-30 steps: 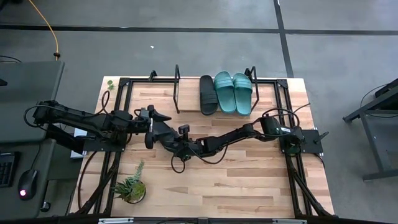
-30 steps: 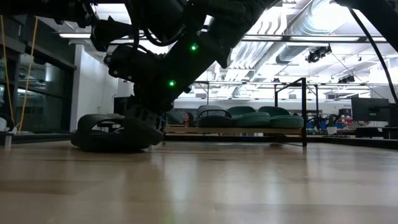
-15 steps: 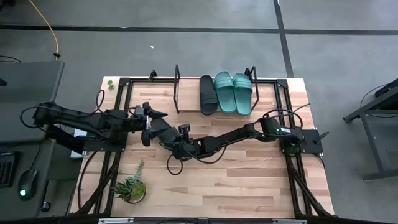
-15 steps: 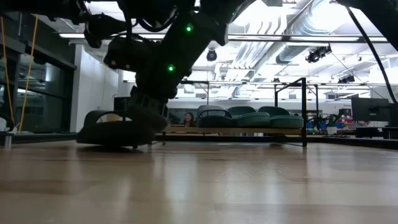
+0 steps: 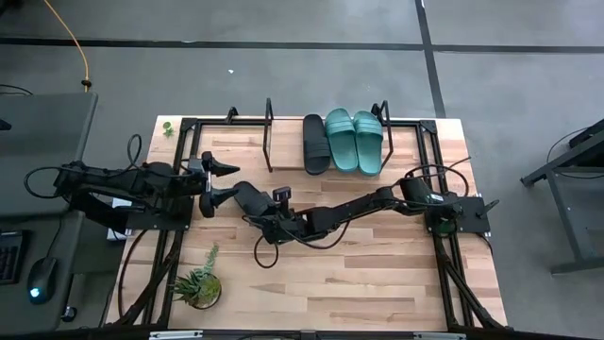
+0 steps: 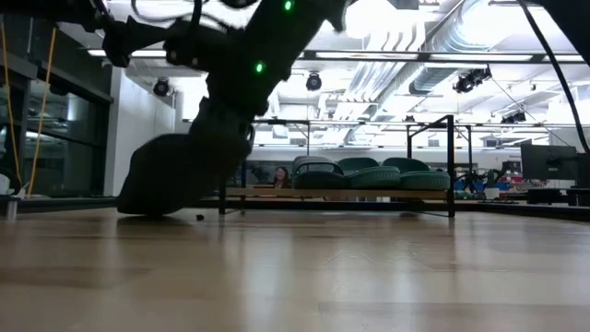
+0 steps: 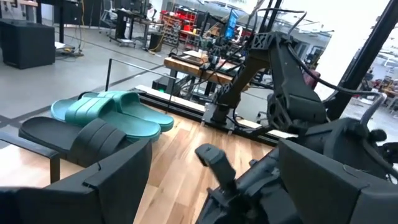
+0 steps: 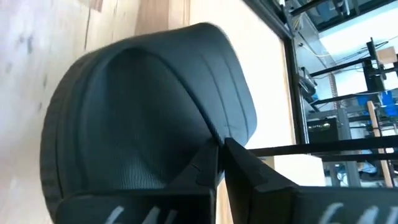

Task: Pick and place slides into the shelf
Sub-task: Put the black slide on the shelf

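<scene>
One black slide [image 5: 245, 197] lies left of the table's middle; in the low view the black slide [image 6: 180, 175] stands steeply tipped, its low end on the wood. My right gripper [image 5: 268, 213] is shut on it. My left gripper [image 5: 217, 183] is open just left of that slide, its fingers [image 7: 118, 183] wide apart. The shelf [image 5: 288, 151], a light board between black wire brackets, sits at the far edge. On it rest another black slide [image 5: 316, 144] and two teal slides [image 5: 354, 141], soles down, side by side. My right gripper pinches the black slide between its two fingers [image 8: 205, 168] at the edge [image 8: 219, 138] of the end nearest the arm, coming slanted down from the table's right. Which part that edge belongs to cannot be told. The slide is tilted, its far end [image 6: 147, 205] on the table.
A small potted plant [image 5: 198, 285] stands near the table's front left. Black frame rails [image 5: 184, 179] run along the left and right sides [image 5: 436, 179]. Bare shelf board [image 5: 283, 142] lies between the left bracket and the shelved black slide. The room behind holds benches and equipment.
My left gripper has drawn back toward the table's left edge, away from the black slide. The slide, lying flat a second ago, has been tipped up steeply: the end in my right gripper has risen while its other end has stayed on the table.
</scene>
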`<control>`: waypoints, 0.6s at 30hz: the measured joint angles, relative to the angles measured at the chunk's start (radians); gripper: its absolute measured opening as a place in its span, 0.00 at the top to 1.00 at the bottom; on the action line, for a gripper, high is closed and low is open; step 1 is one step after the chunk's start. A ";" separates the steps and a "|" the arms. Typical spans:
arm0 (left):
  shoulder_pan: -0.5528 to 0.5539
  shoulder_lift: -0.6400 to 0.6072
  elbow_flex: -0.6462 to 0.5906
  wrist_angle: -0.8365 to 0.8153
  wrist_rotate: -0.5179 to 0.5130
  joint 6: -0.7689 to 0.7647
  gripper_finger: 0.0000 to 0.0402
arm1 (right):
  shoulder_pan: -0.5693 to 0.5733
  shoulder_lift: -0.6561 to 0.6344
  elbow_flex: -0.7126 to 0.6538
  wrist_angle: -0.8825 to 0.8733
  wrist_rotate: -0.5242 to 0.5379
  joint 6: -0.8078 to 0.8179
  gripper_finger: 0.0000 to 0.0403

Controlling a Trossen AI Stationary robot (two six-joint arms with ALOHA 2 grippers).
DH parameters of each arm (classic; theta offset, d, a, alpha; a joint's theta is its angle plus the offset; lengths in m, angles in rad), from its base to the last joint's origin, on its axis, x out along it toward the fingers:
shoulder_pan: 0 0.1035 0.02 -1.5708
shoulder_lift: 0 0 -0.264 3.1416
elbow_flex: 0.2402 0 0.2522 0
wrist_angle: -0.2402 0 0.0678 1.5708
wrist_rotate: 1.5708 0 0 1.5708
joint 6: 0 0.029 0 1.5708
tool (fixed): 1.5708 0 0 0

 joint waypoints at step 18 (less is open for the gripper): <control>0.000 -0.021 0.000 -0.023 0.000 -0.011 0.18 | 0.054 -0.114 0.000 -0.115 0.150 0.046 1.00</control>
